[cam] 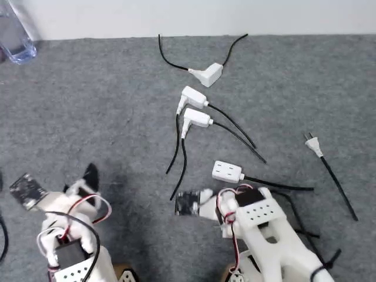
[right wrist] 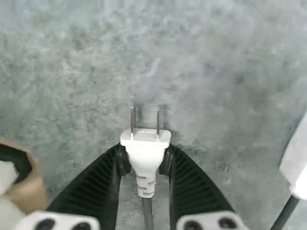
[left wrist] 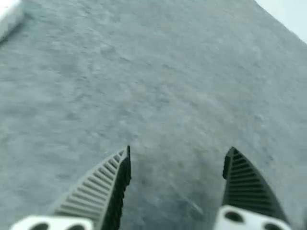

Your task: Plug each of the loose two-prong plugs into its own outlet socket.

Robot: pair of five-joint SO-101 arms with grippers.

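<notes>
Squarely between the right arm's fingers (right wrist: 96,184) sits a white two-prong plug (right wrist: 145,143), gripped by its body near the front edge of the surface (cam: 117,117), prongs past the tips. The left arm's fingers (left wrist: 103,191) gape apart.

No words, numbers or signs can be read on anything here.
</notes>
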